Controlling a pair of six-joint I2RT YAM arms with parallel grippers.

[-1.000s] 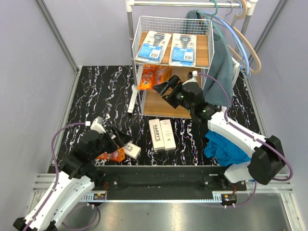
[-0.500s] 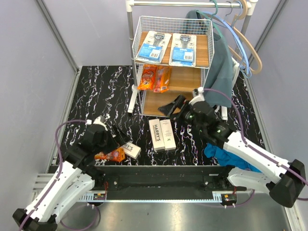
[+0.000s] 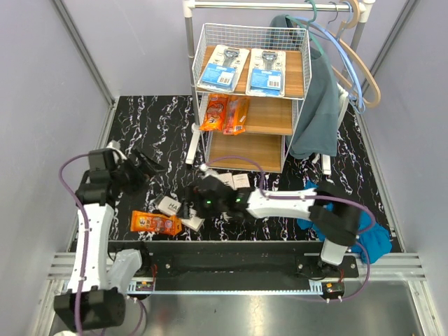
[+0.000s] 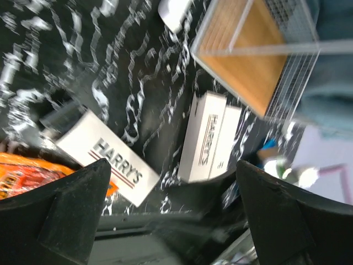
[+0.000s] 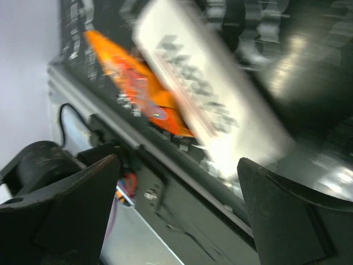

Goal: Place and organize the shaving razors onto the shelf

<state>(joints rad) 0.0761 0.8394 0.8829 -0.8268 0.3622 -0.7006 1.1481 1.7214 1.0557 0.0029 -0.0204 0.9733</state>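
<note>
Two blister cards (image 3: 222, 66) lie on the top board of the shelf (image 3: 245, 150) and orange bags (image 3: 225, 113) on the middle one. Another orange bag (image 3: 155, 222), a lone white box (image 3: 171, 206) and a pair of boxes (image 4: 207, 135) lie on the table (image 3: 147, 119). Both grippers stand wide apart and empty: the left gripper (image 3: 147, 163) is over the table's left side, the right gripper (image 5: 177, 161) is just by the lone box.
</note>
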